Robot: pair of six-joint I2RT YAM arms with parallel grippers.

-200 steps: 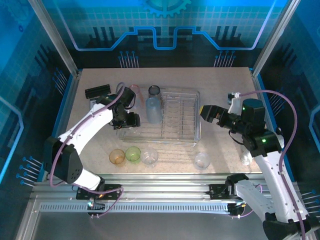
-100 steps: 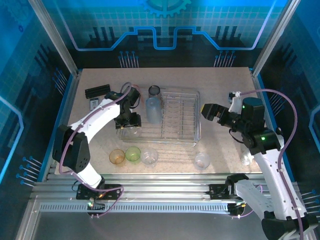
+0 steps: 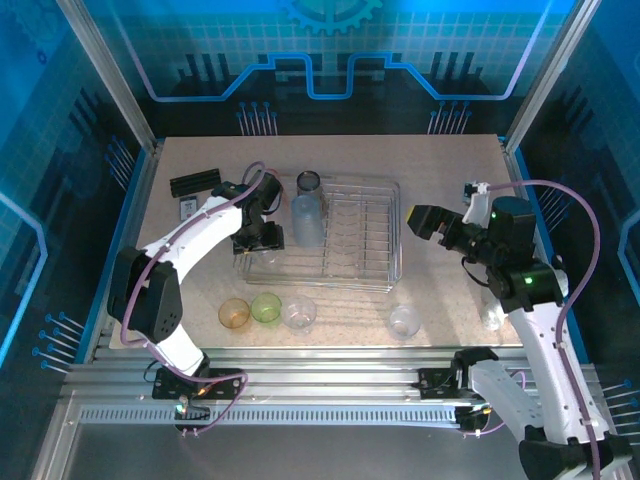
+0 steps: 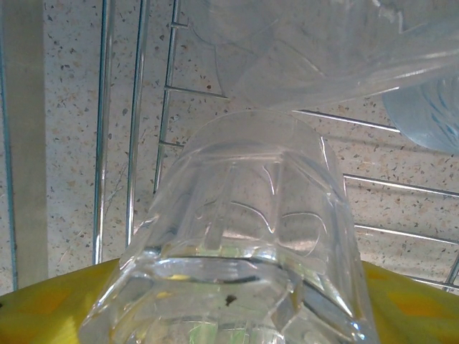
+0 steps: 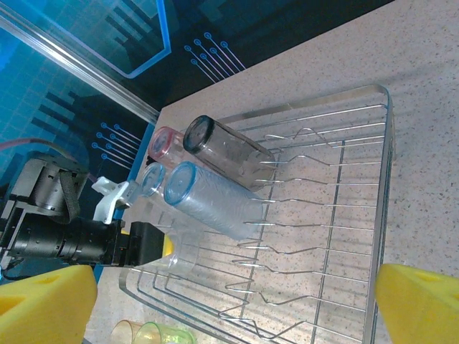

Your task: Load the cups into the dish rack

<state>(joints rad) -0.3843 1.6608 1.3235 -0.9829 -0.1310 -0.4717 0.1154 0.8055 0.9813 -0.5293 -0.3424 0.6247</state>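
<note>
My left gripper (image 3: pixel 258 248) hangs over the left end of the dish rack (image 3: pixel 365 242), shut on a clear cup (image 4: pixel 244 236) that sits between its yellow pads (image 4: pixel 43 308). The same held cup (image 5: pixel 179 251) hovers just above the rack wires (image 5: pixel 344 215). In the rack lie a bluish cup (image 3: pixel 308 222), a smoky grey cup (image 3: pixel 308 182) and a pink cup (image 5: pixel 166 143). On the table in front stand an orange cup (image 3: pixel 234 313), a green cup (image 3: pixel 266 307) and two clear cups (image 3: pixel 299 313) (image 3: pixel 404 320). My right gripper (image 3: pixel 418 220) stands open and empty, right of the rack.
A black ridged bar (image 3: pixel 195 183) lies at the back left of the table. Another clear cup (image 3: pixel 490 318) stands near the right arm. The right half of the rack holds bare tines. Metal frame posts flank both sides of the table.
The left arm's elbow has swung in towards the table while its gripper stays over the rack's left end with the cup. The right gripper has drifted slightly right and back.
</note>
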